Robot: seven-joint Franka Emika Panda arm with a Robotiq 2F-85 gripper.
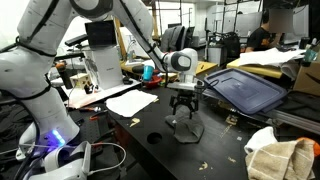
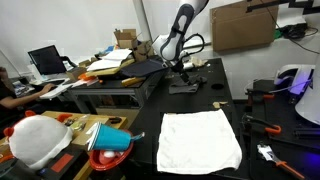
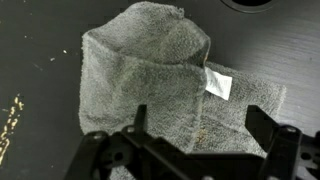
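Wrist view: the gripper (image 3: pixel 198 115), jaws spread wide, hangs over a crumpled grey terry cloth (image 3: pixel 160 80) on the black tabletop (image 3: pixel 40 40). A white tag (image 3: pixel 219 86) sits at 3 o'clock of the peak. In both exterior views the cloth (image 1: pixel 184 127) (image 2: pixel 183 88) lies at 6 o'clock below the gripper, seemingly apart. A straight descent straddling the raised fold looks best.

My gripper (image 1: pixel 183 103) hangs directly above the folded towel (image 1: pixel 184 127) on the table (image 1: pixel 150 150); white cloth (image 1: pixel 130 102) left of it, tray (image 1: pixel 245 90) right (sides as that exterior view shows), that spread cloth (image 2: pixel 200 138) well apart
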